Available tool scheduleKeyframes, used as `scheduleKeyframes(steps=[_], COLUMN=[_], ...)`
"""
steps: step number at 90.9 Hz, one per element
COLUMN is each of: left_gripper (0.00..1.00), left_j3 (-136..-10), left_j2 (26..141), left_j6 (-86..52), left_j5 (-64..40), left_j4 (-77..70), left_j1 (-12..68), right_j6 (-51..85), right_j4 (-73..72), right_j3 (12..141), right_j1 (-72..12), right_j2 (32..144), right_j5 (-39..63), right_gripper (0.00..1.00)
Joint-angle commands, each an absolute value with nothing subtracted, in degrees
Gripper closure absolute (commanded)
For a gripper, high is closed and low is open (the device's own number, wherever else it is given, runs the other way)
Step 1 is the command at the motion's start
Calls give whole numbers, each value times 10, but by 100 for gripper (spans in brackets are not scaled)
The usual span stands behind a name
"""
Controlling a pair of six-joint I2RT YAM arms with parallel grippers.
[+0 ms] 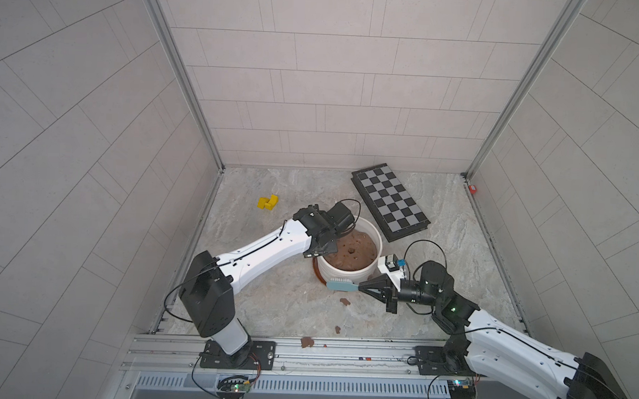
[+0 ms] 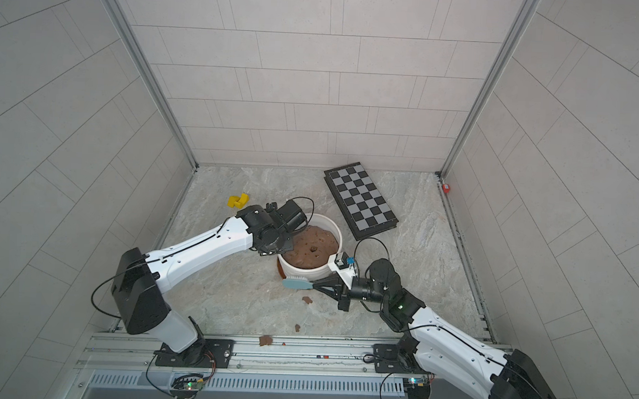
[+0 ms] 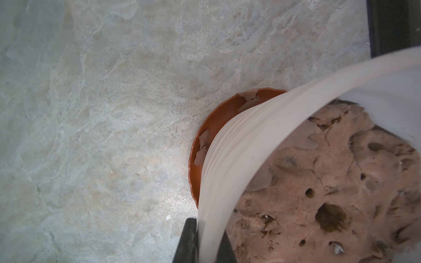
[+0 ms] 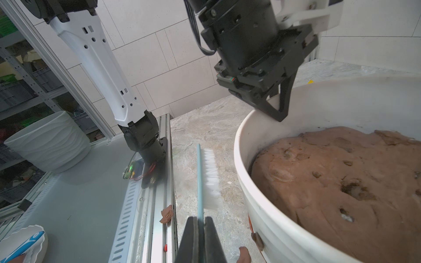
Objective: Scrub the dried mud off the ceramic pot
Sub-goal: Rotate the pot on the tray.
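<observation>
Near table centre in both top views: ceramic pot [image 1: 348,275], upright, mouth up, long axis vertical, seated in an orange saucer [image 3: 196,177]. Filled with a pitted brown mass [image 1: 351,252]. Pinched at its 9 o'clock rim by the left gripper [image 3: 208,243], one finger inside, one outside. Dried mud [image 3: 201,157] as flakes in the saucer, more at 6 o'clock on the tabletop [image 1: 269,305]. Clamped tight in the right gripper [image 1: 362,288]: a brush [image 1: 343,285], long axis 3 to 9 o'clock, head at 9, bristles facing the pot's 6 o'clock wall across a small gap. Marbled grey-beige stone surface; pale tiled walls [image 1: 334,79]; checkerboard [image 1: 390,201] at 1 o'clock, yellow block [image 1: 268,202] at 10.
</observation>
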State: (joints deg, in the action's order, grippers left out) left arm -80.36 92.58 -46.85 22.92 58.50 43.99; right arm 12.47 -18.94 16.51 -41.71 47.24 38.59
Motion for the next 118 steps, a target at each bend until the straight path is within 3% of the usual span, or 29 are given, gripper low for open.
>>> scheduleKeyframes(steps=[1, 35, 77, 118], left_gripper=[93, 94, 94, 96], left_j3=[-803, -807, -808, -816], left_j2=[948, 970, 963, 966], left_j6=[-336, -225, -186, -168], left_j5=[213, 191, 115, 85], left_j4=[533, 515, 505, 505], left_j1=[418, 389, 376, 364], right_j6=[121, 99, 43, 119], right_j4=[-212, -256, -177, -257], right_j3=[169, 162, 183, 127], right_j1=[-416, -420, -483, -559], right_j2=[484, 532, 567, 627], right_j5=[382, 299, 64, 52], right_gripper=[100, 100, 100, 100])
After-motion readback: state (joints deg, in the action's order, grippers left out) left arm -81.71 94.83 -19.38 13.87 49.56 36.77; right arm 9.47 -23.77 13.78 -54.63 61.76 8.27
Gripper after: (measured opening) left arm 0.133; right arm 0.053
